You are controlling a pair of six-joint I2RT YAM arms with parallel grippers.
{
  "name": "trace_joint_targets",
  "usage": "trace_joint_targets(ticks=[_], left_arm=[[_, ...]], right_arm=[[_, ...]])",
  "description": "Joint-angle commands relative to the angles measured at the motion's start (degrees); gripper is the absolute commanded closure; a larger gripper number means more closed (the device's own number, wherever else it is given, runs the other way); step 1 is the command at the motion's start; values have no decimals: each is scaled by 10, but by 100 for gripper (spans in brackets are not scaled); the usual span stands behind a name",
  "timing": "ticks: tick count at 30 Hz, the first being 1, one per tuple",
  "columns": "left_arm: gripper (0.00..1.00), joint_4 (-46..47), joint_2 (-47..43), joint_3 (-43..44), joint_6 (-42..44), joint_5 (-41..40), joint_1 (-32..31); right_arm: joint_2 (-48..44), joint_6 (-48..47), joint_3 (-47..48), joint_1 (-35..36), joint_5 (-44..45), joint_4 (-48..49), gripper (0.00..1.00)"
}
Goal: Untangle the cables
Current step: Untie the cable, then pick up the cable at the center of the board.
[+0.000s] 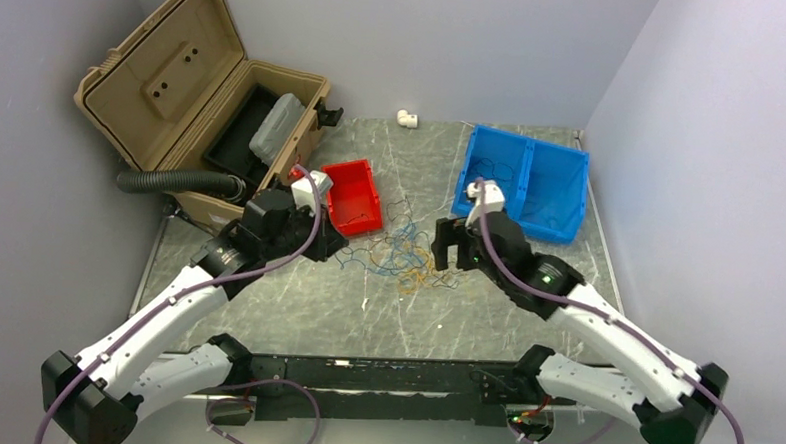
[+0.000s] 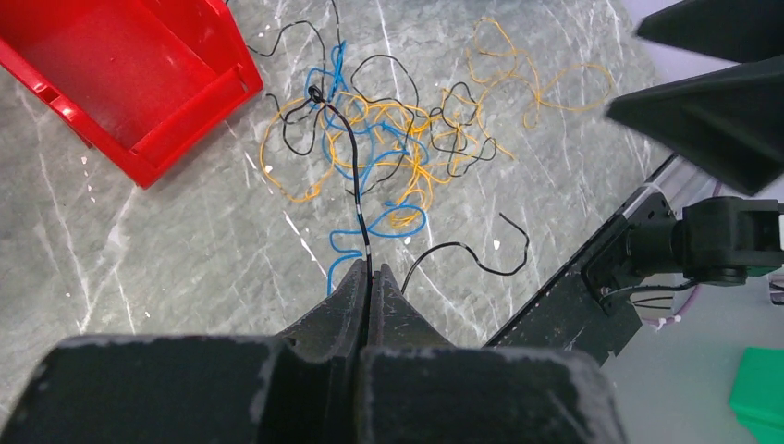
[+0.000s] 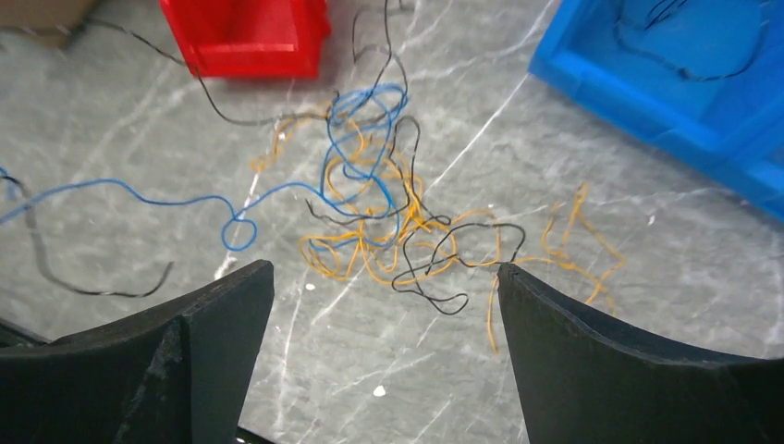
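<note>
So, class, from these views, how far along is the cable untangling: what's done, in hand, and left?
Done: little; one dark strand lies in the blue bin. In hand: the left gripper is shut on a dark wire running into the tangle; the right gripper hangs open above it, empty. Left: orange, blue and dark wires lie knotted mid-table; the red bin holds none.

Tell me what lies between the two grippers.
The cable tangle, on the table: the top view shows it between the left gripper, shut on a dark cable, and the open right gripper.
</note>
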Motion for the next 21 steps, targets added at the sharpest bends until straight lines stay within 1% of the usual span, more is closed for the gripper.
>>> trace_joint_targets(ticks=[1, 5, 8, 11, 13, 15, 18, 21], left_arm=[[100, 7, -19, 25, 19, 25, 1], [100, -7, -24, 29, 24, 30, 0], [100, -18, -28, 32, 27, 30, 0], [100, -21, -34, 32, 30, 24, 0], [100, -34, -38, 39, 29, 6, 0], [100, -57, -42, 46, 22, -35, 1], [100, -94, -48, 54, 12, -111, 1], [100, -109, -56, 49, 5, -146, 1]], right_arm=[[53, 1, -15, -1, -67, 61, 7], [110, 23, -30, -3, -97, 105, 7], [149, 36, -37, -3, -103, 121, 7], [167, 56, -43, -5, -79, 118, 6], [174, 83, -42, -13, -37, 96, 4], [179, 114, -40, -38, -1, 65, 3], [170, 151, -47, -101, 6, 26, 1], [144, 183, -64, -164, 21, 0, 0]])
